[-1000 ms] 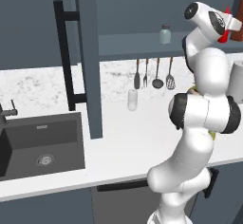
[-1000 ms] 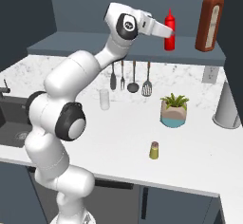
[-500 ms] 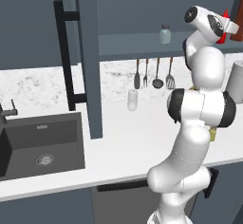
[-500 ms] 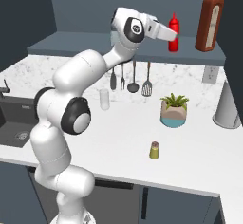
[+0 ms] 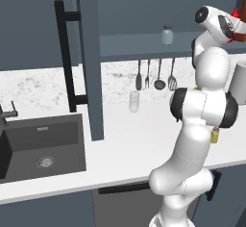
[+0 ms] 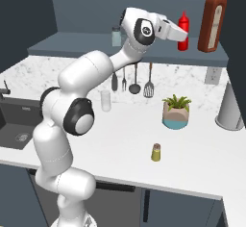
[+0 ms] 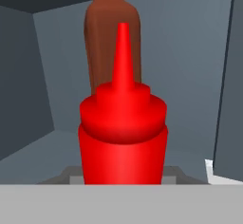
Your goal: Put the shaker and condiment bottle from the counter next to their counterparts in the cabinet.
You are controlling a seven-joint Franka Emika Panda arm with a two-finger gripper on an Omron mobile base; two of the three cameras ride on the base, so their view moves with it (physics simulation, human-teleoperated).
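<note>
I'm placing the condiment bottle (image 6: 183, 25) — my tool (image 6: 180, 34) clamped on it, upright over the cabinet (image 6: 144, 45) shelf just beside the brown-red bottle (image 6: 213, 14) (the shaker (image 6: 156, 152) waits on the bench (image 6: 144, 144)) — next, I judge, lower and release.

Base views flank counter (image 6: 120, 149); hand view close.

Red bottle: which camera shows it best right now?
The hand view: the red bottle stands close and upright, nozzle sharp, with the brown bottle right behind it. The right base view shows it small at the gripper on the shelf. The left base view gives just a red sliver behind the arm's head.
</note>
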